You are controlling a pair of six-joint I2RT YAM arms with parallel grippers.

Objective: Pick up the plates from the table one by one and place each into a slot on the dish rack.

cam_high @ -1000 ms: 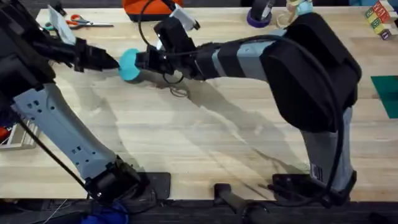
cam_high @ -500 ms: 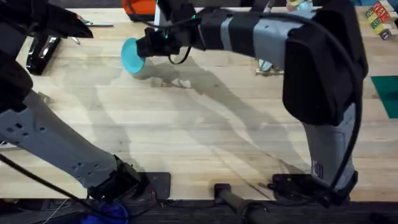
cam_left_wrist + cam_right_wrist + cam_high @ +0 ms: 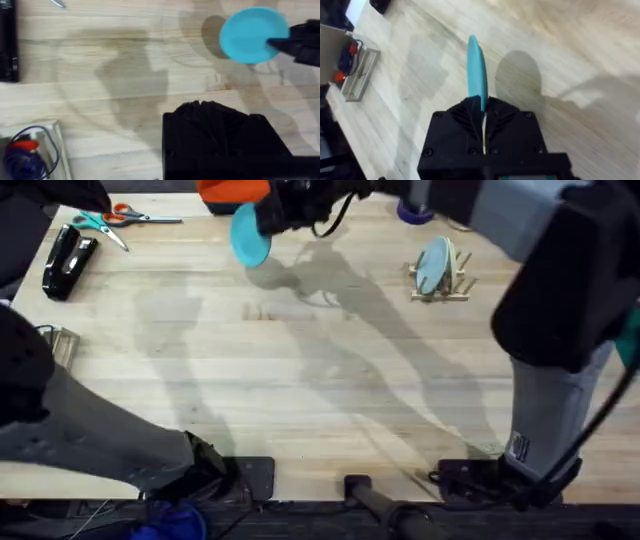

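My right gripper (image 3: 272,218) reaches across to the far middle of the table (image 3: 330,380) and is shut on a turquoise plate (image 3: 250,235), holding it above the wood. The right wrist view shows that plate (image 3: 476,70) edge-on, clamped between the black fingers (image 3: 467,112). From the left wrist view the same plate (image 3: 251,35) appears round, with the right gripper's tip on its rim. My left gripper (image 3: 215,112) hangs well apart from it, above bare wood. The dish rack (image 3: 445,288) stands at the far right with another plate (image 3: 433,265) upright in a slot.
A black stapler (image 3: 66,260) and scissors (image 3: 118,216) lie at the far left. A clear box (image 3: 30,150) of small items sits on the left edge. An orange object (image 3: 232,190) and a purple item (image 3: 414,212) are along the far edge.
The right arm has lifted the plate and carried it right and toward the far edge. The left arm has drawn back to the left and risen, uncovering the stapler.
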